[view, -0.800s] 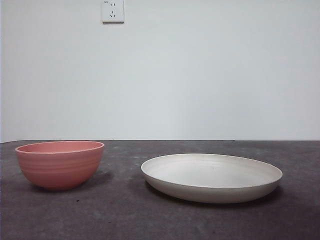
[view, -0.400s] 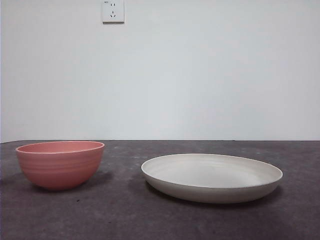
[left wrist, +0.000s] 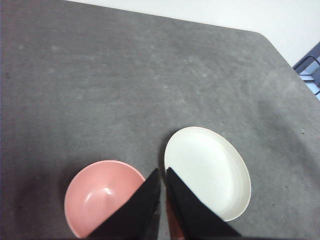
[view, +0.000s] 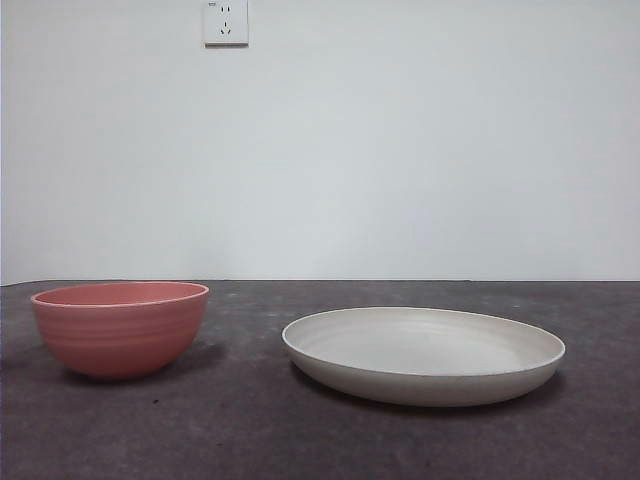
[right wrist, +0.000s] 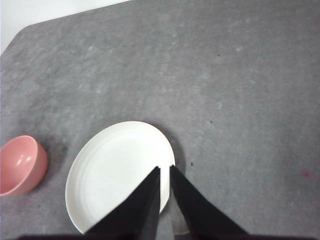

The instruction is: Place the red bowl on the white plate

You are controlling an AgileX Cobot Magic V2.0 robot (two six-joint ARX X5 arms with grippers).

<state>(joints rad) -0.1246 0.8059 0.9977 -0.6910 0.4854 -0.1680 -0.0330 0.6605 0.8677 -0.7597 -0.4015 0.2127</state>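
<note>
The red bowl [view: 120, 328] stands upright on the dark table at the left, empty. To its right, with a gap between them, lies the white plate [view: 423, 353], also empty. No arm shows in the front view. From high above, the left wrist view shows the bowl [left wrist: 97, 196] and plate [left wrist: 207, 170] side by side, with my left gripper [left wrist: 163, 172] shut over the gap between them. My right gripper [right wrist: 164, 169] is shut too, high over the plate's [right wrist: 117, 170] edge; the bowl [right wrist: 20, 164] sits off to the side.
A grey table [view: 320, 440] runs back to a white wall with a socket [view: 226, 21]. The table's rounded far corners [left wrist: 260, 35] show in the wrist views, and a blue object [left wrist: 311, 67] lies beyond one edge.
</note>
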